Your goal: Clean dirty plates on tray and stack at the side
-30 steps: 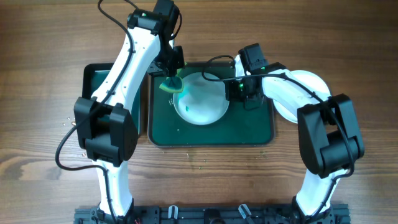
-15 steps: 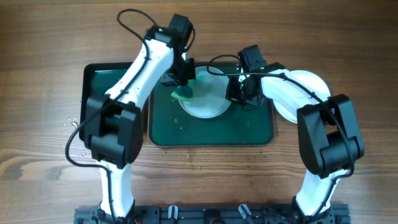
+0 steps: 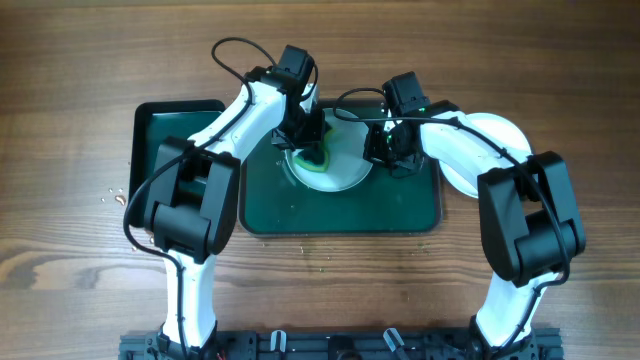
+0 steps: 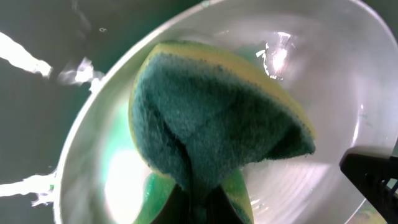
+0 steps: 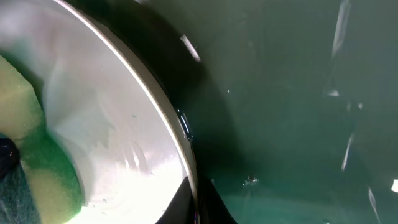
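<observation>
Overhead, the work sits at the centre of the frame: one white plate (image 3: 345,172) lies in the upper middle of the big dark green tray (image 3: 400,205), with an arm at each side of it. The left gripper (image 3: 308,140) is clamped tight on a folded sponge (image 3: 318,158) and presses it onto the left half of the plate. In the left wrist view the sponge's dark green scouring face (image 4: 211,118) is turned toward the camera and the yellow foam bulges round the pinch, so the hold looks firm enough for scrubbing.

The right gripper (image 3: 385,150) is at the plate's right edge. In the right wrist view its dark fingers (image 5: 211,202) meet on the rim (image 5: 168,118) at the bottom of the frame, with little or no gap. I take it to be pinning the plate so that it does not slide about the wet tray under the sponge.

Part of another white plate (image 3: 497,128) shows at the right of the frame, off the tray and mostly under the right arm, probably the start of the stack. I cannot tell whether it is one plate or more. A smaller tray (image 3: 160,125) lies at the upper left with no sponge on it.
</observation>
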Motion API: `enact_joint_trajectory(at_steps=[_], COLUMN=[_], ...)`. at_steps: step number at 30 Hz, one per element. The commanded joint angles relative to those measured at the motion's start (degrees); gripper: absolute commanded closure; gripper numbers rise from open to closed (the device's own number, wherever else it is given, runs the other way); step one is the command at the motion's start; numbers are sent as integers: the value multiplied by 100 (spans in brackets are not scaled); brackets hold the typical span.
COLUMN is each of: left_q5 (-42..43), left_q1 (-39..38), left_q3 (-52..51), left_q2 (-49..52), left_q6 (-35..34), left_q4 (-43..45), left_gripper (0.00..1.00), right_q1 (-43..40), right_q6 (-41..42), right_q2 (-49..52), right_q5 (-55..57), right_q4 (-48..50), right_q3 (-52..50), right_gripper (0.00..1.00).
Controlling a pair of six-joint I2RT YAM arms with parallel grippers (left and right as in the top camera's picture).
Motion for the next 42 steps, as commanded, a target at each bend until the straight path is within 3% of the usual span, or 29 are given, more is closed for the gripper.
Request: enact_joint_trajectory(at_steps=[1, 4, 9, 14, 18, 24, 28, 30, 37, 42], left_q5=[192, 568, 2122, 2308, 1725, -870, -1287, -938, 2017, 2124], left_q1=[-9, 9, 83, 164, 358, 625, 601, 516, 358, 378], left_q3=[-190, -190, -190, -186, -186, -186, -186, -186, -186, -186], left_q2=[175, 175, 175, 173, 164, 20, -52, -70, -70, -70], left_q6=[146, 168, 892, 1040, 699, -468, -424, -282, 898, 861], left_q4=[107, 282, 835, 984, 813, -48, -269, -227, 245, 269], left_gripper=[96, 96, 96, 96, 96, 96, 96, 96, 96, 96], right_q1=[-13, -13, -13, -13, -13, -13, -13, -13, -15, -15], right_q6=[-13, -13, -15, -11, -13, -15, -11, -13, -15, -15], right_q2=[87, 87, 90, 87, 90, 87, 87, 87, 87, 87], right_q5=[354, 354, 356, 354, 354, 354, 352, 352, 352, 350], right_q4=[-68, -66, -68, 22, 22, 26, 37, 39, 33, 37], right_q3=[-24, -24, -24, -94, -96, -96, -96, -96, -96, -96], right_gripper=[96, 96, 96, 96, 96, 96, 96, 96, 96, 96])
